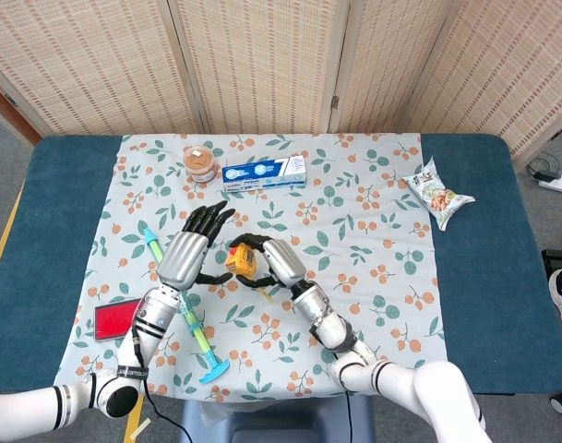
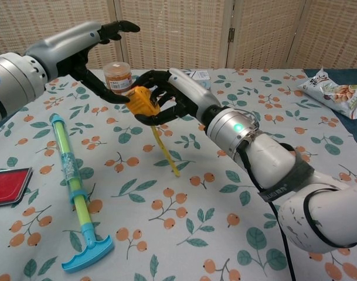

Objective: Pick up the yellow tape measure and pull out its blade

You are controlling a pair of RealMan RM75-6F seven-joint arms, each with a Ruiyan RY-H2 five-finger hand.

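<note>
My right hand grips the yellow tape measure and holds it above the floral cloth. A short length of yellow blade hangs down from the case toward the cloth. My left hand hovers just left of the tape measure with its fingers spread, holding nothing. In the chest view its thumb tip nearly meets the case; I cannot tell whether they touch.
A green and blue toy syringe lies at the left, with a red card beyond it. A clear-lidded jar and a blue toothpaste box stand at the back. A snack bag lies at the right.
</note>
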